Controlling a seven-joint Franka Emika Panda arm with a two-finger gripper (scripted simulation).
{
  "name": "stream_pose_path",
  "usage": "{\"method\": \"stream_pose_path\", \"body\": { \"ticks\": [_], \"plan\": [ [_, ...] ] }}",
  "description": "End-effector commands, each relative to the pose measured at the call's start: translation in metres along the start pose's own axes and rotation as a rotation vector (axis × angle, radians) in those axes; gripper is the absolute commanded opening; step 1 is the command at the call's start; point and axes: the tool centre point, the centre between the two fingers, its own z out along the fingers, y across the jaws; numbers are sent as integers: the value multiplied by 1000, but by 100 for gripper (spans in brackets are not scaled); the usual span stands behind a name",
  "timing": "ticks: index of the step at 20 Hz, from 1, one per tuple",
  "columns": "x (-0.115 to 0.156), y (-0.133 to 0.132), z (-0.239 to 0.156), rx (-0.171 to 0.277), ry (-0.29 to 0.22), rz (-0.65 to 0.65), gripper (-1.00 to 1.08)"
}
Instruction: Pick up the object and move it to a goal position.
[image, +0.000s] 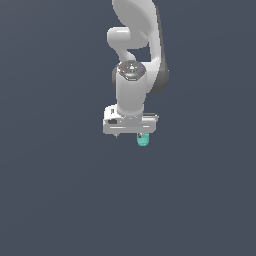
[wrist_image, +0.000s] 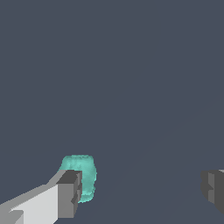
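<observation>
Gripper (wrist_image: 142, 190) w/ jaws wide apart, nothing clamped. Object (wrist_image: 81, 175), a small teal ridged blob, sits against one finger (wrist_image: 68, 192), not centred btwn them. Prob. light, stiff, maybe slippery; take it across the short sides. No table edges or goal visible; contact w/ surface can't be told.

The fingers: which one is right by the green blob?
The finger on the light-grey arm; the green blob sits against it. The other finger stands far off.
</observation>
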Motion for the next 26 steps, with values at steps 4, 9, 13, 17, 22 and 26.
{"method": "stream_pose_path", "body": {
  "ticks": [4,9,13,17,22,26],
  "plan": [
    [-11,-18,16,4,0,2,100],
    [-30,-44,39,11,0,7,100],
    [-47,-63,56,16,0,11,100],
    [-59,-75,67,19,0,14,100],
    [-64,-80,71,19,0,14,100],
    [-64,-79,74,19,-1,14,100]
  ]
}}
